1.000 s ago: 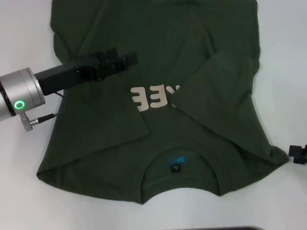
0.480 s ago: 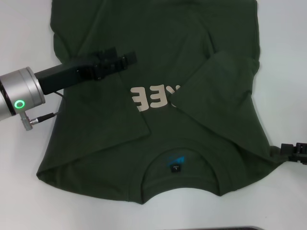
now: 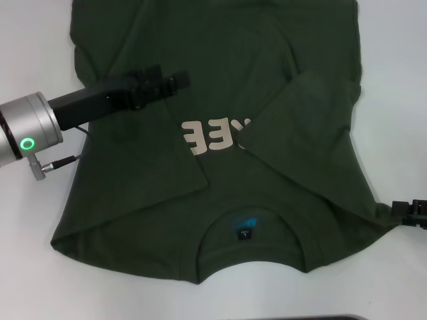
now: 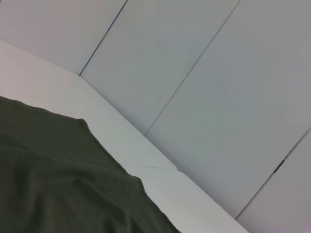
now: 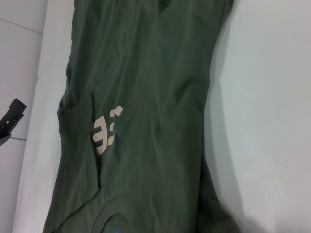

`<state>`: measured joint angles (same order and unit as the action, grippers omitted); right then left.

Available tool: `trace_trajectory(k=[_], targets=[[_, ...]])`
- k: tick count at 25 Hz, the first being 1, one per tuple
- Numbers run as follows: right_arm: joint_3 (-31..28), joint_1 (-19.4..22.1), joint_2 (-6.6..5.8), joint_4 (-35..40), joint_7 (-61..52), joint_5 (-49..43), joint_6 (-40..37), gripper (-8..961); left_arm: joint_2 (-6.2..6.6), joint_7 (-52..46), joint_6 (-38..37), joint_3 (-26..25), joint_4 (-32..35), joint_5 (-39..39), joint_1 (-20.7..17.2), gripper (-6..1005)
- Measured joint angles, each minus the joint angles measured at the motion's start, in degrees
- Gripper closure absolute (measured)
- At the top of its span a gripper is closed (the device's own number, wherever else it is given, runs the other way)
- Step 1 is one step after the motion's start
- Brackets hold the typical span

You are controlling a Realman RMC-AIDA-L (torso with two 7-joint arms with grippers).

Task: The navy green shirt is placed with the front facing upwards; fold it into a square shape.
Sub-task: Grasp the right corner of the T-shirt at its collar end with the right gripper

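The navy green shirt [image 3: 220, 87] lies flat on the white table [image 3: 33, 40], front up, with its collar and blue label [image 3: 244, 227] toward me. Both sleeves are folded inward over the chest, and they partly cover the pale print [image 3: 213, 135]. My left gripper [image 3: 175, 83] hangs over the shirt's chest, just above the print. At the right edge of the head view, my right gripper [image 3: 402, 212] sits at the shirt's shoulder corner [image 3: 381, 212], touching or nearly touching the cloth. The right wrist view shows the shirt [image 5: 146, 97] lengthwise with part of the print [image 5: 105, 131].
White table surrounds the shirt on the left, right and near sides. Pale wall panels [image 4: 204, 87] stand behind the table's far edge. A dark strip [image 3: 320, 317] shows at the bottom edge of the head view. A small black part [image 5: 11, 119] pokes in beyond the shirt.
My right gripper has barely moved at the shirt's shoulder corner. The left gripper has not moved. The shirt lies as before.
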<state>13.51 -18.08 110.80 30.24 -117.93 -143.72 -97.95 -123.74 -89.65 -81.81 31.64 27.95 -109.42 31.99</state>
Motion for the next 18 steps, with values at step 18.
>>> trace_trajectory(k=[18], targets=[[1.7,-1.3,0.64,-0.5,0.0,-0.1,0.1,317,0.0,0.0,0.0,0.0,0.0,0.1,0.0,138]])
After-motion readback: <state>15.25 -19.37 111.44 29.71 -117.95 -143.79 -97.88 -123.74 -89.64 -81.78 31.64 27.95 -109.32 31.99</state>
